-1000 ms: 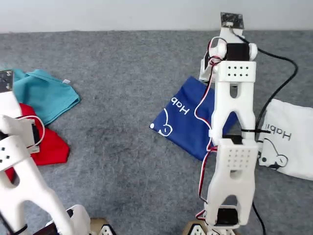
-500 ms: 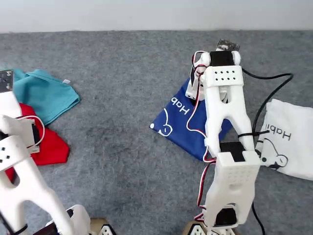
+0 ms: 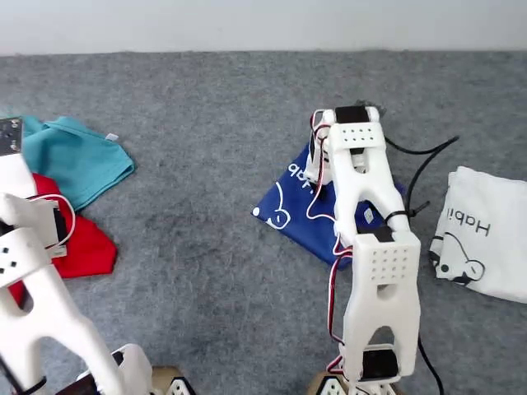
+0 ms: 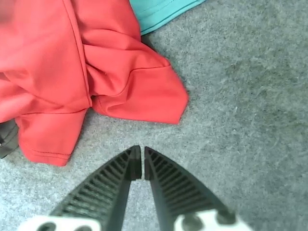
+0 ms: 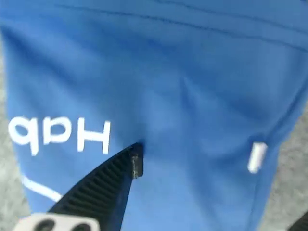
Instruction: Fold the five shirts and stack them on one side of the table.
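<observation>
- The blue shirt (image 3: pixel 300 206) lies flat on the right half of the grey table (image 3: pixel 206 123), with its white print facing up.
- The right arm (image 3: pixel 362 189) stretches over this shirt and hides a part of it in the high view.
- The right fingers (image 5: pixel 108 185) are wide apart. One dark tip is just above the blue cloth beside the white letters, and the other shows at the far corner of the right wrist view. I cannot tell if the tip touches the cloth.
- A white shirt (image 3: pixel 486 247) lies at the right edge of the table, near the blue one, with a strip of grey between them.
- On the left side, a teal shirt (image 3: pixel 70 160) and a red shirt (image 3: pixel 82 243) lie touching each other. The red one is crumpled, with many folds.
- The left arm (image 3: pixel 33 288) stands at the near left corner.
- The left fingers (image 4: pixel 108 185) are together and hold nothing. Their tips are over bare table, just beside the edge of the red shirt.
</observation>
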You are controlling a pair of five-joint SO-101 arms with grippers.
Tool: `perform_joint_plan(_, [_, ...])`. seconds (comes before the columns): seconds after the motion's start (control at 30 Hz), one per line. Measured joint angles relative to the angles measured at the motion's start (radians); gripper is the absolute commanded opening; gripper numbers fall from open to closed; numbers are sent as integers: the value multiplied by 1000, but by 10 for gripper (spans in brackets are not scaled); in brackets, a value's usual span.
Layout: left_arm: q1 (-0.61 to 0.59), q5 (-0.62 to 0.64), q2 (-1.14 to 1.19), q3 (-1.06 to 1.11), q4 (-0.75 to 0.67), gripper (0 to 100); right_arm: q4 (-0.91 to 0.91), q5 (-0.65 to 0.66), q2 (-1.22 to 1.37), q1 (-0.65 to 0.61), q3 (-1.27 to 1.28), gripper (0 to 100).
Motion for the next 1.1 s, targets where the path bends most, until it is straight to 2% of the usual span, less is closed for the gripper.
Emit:
perform_joint_plan(0.17, [0,0,0,0,0,21,-31,0,55,-2,-8,511])
perform_joint_plan(0.23, [0,0,0,0,0,21,-31,0,78,-2,-18,461])
perform_joint_plan(0.3, [0,0,0,0,0,21,-31,0,83,-2,-18,355])
perform_joint_plan(0.47, [0,0,0,0,0,21,-31,0,84,11,-20,0])
perform_joint_plan(0.57, [0,0,0,0,0,21,-31,0,84,25,-20,75])
perform_joint_plan(0.7, [0,0,0,0,0,21,-28,3,83,69,-18,3])
perform_joint_plan(0.73, [0,0,0,0,0,21,-28,21,83,77,-18,10])
perform_joint_plan(0.9, [0,0,0,0,0,21,8,206,37,81,-5,10])
perform_joint_plan(1.1, [0,0,0,0,0,21,107,361,-84,91,-2,10])
